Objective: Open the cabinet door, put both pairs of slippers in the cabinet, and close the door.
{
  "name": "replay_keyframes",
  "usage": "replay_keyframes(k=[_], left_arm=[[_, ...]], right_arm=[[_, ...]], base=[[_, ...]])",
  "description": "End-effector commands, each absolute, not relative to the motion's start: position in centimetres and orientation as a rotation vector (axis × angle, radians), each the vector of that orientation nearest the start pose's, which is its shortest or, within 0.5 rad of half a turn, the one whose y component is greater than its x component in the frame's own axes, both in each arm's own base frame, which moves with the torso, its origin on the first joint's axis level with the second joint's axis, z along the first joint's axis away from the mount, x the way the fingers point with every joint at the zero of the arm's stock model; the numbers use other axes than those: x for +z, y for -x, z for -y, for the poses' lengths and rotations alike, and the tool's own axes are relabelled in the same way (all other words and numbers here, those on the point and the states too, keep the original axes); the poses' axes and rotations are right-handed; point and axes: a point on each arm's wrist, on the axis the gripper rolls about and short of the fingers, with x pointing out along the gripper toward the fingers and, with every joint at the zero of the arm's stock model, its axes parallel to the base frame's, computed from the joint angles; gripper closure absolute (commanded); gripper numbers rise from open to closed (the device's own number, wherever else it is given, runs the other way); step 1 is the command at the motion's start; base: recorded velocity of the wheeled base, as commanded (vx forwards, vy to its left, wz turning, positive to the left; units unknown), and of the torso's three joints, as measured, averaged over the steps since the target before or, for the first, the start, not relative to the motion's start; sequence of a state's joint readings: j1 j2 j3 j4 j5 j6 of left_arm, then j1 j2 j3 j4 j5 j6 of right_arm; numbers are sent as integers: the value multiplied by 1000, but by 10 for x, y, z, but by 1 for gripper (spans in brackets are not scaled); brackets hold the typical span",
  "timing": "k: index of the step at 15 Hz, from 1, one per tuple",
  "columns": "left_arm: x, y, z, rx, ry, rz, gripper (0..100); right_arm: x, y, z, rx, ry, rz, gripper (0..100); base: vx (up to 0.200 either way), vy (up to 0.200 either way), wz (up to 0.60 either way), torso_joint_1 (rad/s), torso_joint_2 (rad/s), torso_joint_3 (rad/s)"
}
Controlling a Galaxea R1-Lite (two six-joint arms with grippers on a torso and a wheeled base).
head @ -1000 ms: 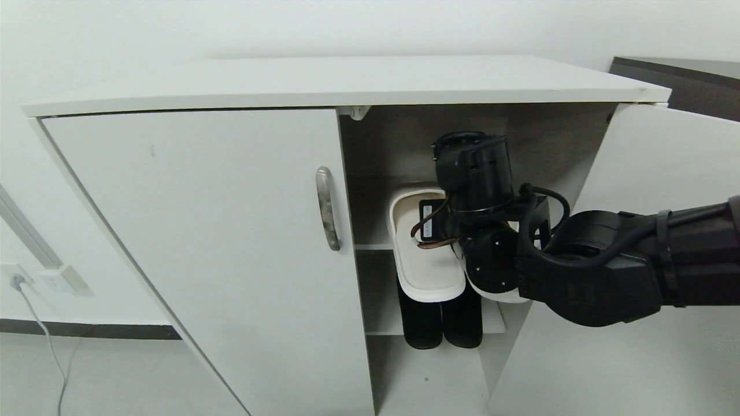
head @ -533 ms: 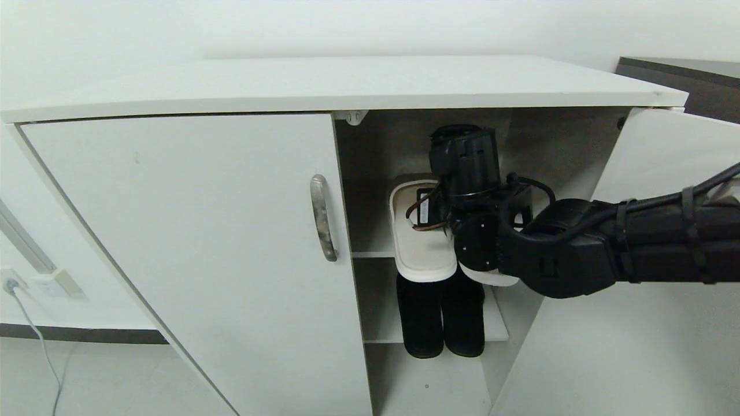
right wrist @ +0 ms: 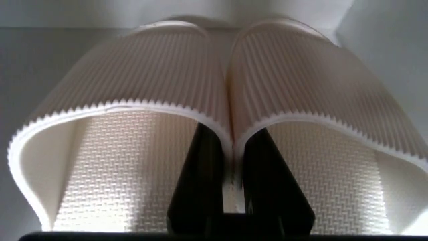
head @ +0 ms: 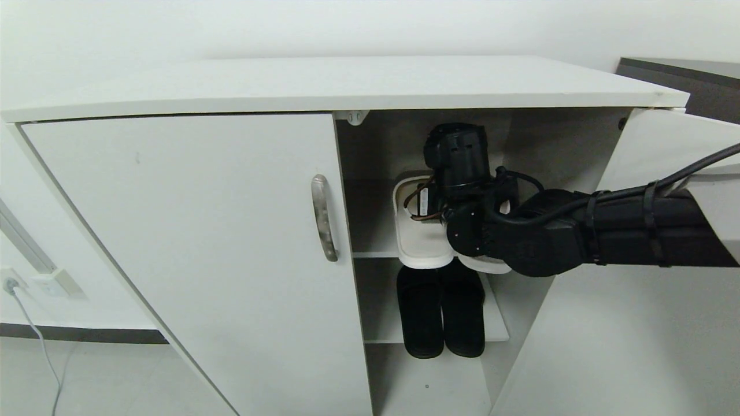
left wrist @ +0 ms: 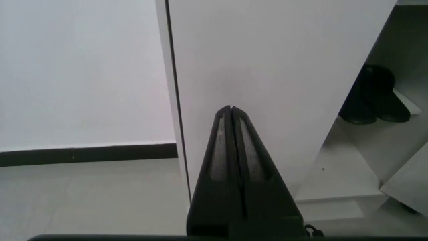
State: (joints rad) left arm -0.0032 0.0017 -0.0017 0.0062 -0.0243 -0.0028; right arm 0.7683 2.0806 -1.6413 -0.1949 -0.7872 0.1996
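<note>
The white cabinet (head: 347, 81) has its right door (head: 624, 335) swung open and its left door (head: 202, 242) closed. My right gripper (right wrist: 229, 144) is shut on the pair of white slippers (right wrist: 134, 87), pinching their two inner edges together. In the head view the white slippers (head: 422, 251) lie at the upper shelf, heels just past its front edge, with my right wrist (head: 462, 167) over them. A black pair of slippers (head: 442, 315) rests on the lower shelf, also seen as black slippers (left wrist: 374, 104). My left gripper (left wrist: 231, 110) is shut and holds nothing, low before the closed door.
A metal handle (head: 324, 216) is on the closed door. A wall socket with a cable (head: 11, 283) sits low at the left. A dark piece of furniture (head: 694, 81) stands behind the cabinet at the right. Bare floor (left wrist: 87, 201) lies to the cabinet's left.
My right arm has pushed the white slippers deeper into the cabinet, onto the upper shelf. The head camera shifted slightly at first. The black slippers stayed put.
</note>
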Motion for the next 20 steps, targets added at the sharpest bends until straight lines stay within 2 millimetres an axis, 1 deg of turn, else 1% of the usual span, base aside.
replay_keyframes(k=[1,12,13,16,17,20], left_arm=[[75,23,0,-28,3,-6,100],[75,23,0,-28,3,-6,100],[75,23,0,-28,3,-6,100],[75,23,0,-28,3,-6,100],[75,23,0,-28,3,-6,100],[75,23,0,-28,3,-6,100]], right_arm=[[228,-324,-288,-39,-22,-178,100],[227,-325,-289,-41,-27,-178,100],[226,-325,-289,-41,-25,-179,0],[224,-322,-289,-39,-18,-188,0],[226,-320,-287,-39,-20,-186,0],[236,-303,-284,-22,-21,-179,0]], base=[[0,0,0,0,0,0],[0,0,0,0,0,0],[0,0,0,0,0,0],[0,0,0,0,0,0],[0,0,0,0,0,0],[0,0,0,0,0,0]])
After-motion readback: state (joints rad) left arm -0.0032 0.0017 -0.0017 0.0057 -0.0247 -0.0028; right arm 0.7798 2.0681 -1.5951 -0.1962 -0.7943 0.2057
